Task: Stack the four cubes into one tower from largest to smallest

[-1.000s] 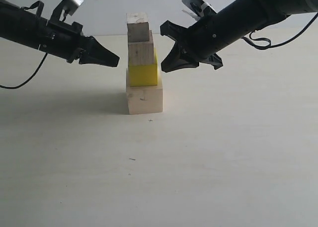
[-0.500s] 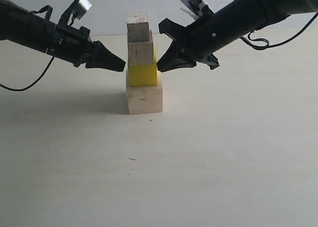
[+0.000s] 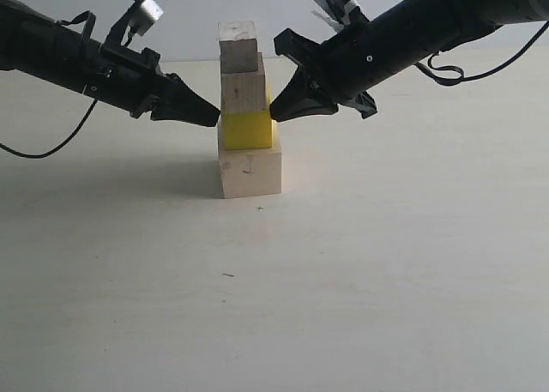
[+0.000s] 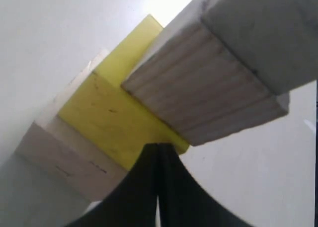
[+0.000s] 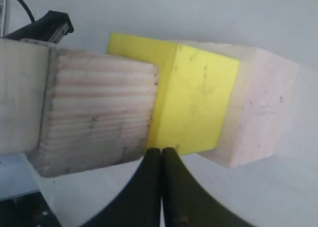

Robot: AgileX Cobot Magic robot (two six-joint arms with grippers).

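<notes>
Pale table (image 3: pixel 386 280), white wall behind; tower (image 3: pixel 245 105) stands four high, mid-table; big cube (image 3: pixel 250 172) at base, yellow cube (image 3: pixel 248 129) on it, mid cube (image 3: pixel 244 92) next, small cube (image 3: pixel 238 46) on top, layers a bit off-square; L gripper (image 3: pixel 213 117) jaws pressed together, tip right at yellow cube's upper edge; R gripper (image 3: pixel 276 113) likewise closed, tip at opp. upper edge; neither pinching anything

text: none legible | labels: none | large wood cube (image 3: pixel 250 172): faint dark mark, unreadable
</notes>
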